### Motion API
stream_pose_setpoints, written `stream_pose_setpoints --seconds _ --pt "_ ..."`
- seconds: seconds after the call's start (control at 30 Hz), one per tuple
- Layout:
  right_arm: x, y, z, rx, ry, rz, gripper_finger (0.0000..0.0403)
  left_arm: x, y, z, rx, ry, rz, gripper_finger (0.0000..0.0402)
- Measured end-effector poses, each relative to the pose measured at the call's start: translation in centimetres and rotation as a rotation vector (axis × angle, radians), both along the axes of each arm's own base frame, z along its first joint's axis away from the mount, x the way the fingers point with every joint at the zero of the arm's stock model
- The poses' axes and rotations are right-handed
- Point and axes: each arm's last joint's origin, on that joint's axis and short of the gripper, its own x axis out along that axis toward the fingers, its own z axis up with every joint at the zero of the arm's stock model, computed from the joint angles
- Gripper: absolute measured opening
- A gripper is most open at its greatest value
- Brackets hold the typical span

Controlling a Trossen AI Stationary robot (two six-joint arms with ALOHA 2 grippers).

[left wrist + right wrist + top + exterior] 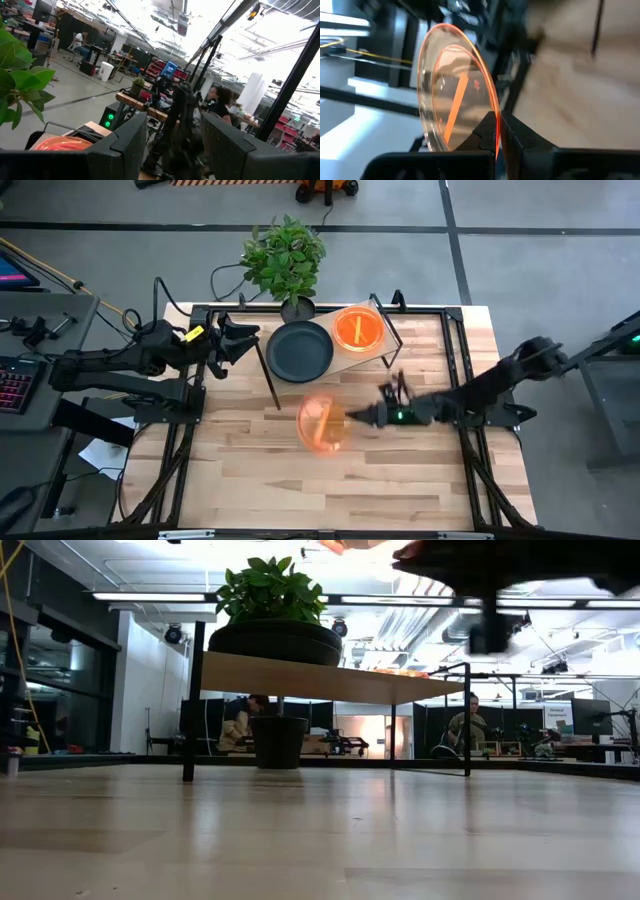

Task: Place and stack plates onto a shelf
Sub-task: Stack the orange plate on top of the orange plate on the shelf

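Note:
The shelf (372, 356) stands at the far middle of the table; its light-wood board (330, 682) rests on thin black legs. A dark grey plate (300, 350) lies on its left part and an orange plate (358, 328) on its right part. My right gripper (352, 418) is in front of the shelf, shut on another translucent orange plate (322, 423). My left gripper (235, 340) hovers open beside the shelf's left end, touching nothing. I see no other plates. My right gripper (498, 117) pinches the orange plate by its rim (494, 107), one finger on each face. The fingers reach in level from the table's right. The plate is lifted clear of the table, and the rest of it juts out toward the table's left.
A potted plant (285, 255) stands just behind the shelf's far left corner. A black tube frame (455, 330) runs along the table's edges. Bare tabletop (330, 480) lies in front of the held plate. People sit in the room beyond the table.

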Motion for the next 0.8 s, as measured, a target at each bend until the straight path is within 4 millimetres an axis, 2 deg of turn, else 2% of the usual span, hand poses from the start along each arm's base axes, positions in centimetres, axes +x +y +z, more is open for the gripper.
stream_pose_setpoints --seconds 0.1,0.2,0.3,0.43,0.5,0.6,0.7,0.8 --pt "0.4 -3.2 2.9 -0.075 -0.047 -0.067 0.0000 0.0 0.0 0.0 0.000 -0.001 0.000 0.0172" --pt "-0.4 -6.4 5.0 -0.141 -0.009 -0.145 0.0000 0.0 0.0 0.0 0.000 0.000 0.000 0.0172" --pt "-2.2 -9.3 7.0 -0.196 0.101 -0.243 0.0000 0.0 0.0 0.0 0.007 0.001 0.002 0.0172" --pt "-5.4 -12.4 8.9 -0.258 0.341 -0.422 0.0000 0.0 0.0 0.0 0.007 0.001 0.002 0.0172" --pt "-6.9 -13.6 9.7 -0.282 0.457 -0.520 0.0000 0.0 0.0 0.0 0.007 0.000 0.002 0.0172" --pt "-8.1 -15.1 10.8 -0.312 0.568 -0.599 0.0000 0.0 0.0 0.0 0.011 0.002 0.003 0.0172" --pt "-8.0 -16.1 11.1 -0.331 0.600 -0.621 0.0000 0.0 0.0 0.0 0.024 0.005 0.006 0.0172" --pt "-7.2 -16.9 10.5 -0.327 0.631 -0.603 0.0000 0.0 0.0 0.0 0.024 0.004 0.006 0.0172"
